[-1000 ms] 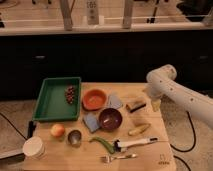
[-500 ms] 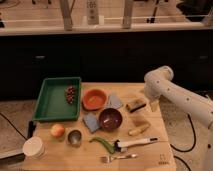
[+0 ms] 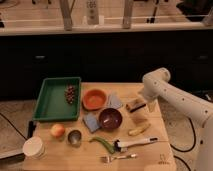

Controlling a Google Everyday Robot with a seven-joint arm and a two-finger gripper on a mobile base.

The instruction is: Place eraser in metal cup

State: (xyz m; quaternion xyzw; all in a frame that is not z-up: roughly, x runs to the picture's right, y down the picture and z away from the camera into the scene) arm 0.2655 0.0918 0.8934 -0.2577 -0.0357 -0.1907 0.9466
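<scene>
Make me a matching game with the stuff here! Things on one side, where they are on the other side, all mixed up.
Things:
1. eraser
2. metal cup
3. grapes
4. pincer

Places:
A. in the green tray
B. right beside the orange fruit
C. right at the eraser, on its right side
D. just right of the maroon bowl

Pairs: 1-D, 2-B, 3-A, 4-C
</scene>
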